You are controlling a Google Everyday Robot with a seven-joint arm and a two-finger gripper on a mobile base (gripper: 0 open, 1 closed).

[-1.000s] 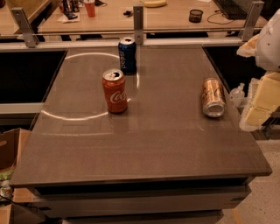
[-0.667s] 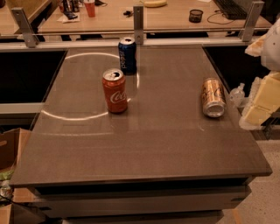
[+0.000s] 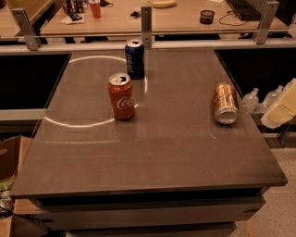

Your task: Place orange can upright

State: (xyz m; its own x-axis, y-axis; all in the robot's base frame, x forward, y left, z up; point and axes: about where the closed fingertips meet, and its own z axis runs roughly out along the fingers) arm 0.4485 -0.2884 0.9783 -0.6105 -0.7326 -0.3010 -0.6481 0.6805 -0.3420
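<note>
Orange can point(image 3: 225, 102) lies on its side at the right part of the tabletop point(image 3: 157, 152), near the right edge, silver end facing the camera, dark lettering on the body too blurred to read. Red Coca-Cola can point(image 3: 121, 96) stands upright left of centre, top opened. Blue Pepsi can point(image 3: 134, 59) stands upright just behind it toward the far edge; the two are close but apart. Both are well apart from the orange can. A thin pale ring point(image 3: 60, 124) of reflected light arcs across the tabletop around the two upright cans. Gripper point(image 3: 281, 110): only a pale cream block shows at the right frame edge, off the tabletop and right of the orange can, not touching it, mostly cut off; state of the jaws cannot be told. Clear bottles point(image 3: 252, 99) sit low beside the tabletop's right side, partly hidden. Cardboard box point(image 3: 10, 156) at lower left is cut off. Far desk point(image 3: 120, 21) behind the rail holds a red cup point(image 3: 95, 8) and a small dark pot point(image 3: 207, 16); the rest there is hard to make out.
</note>
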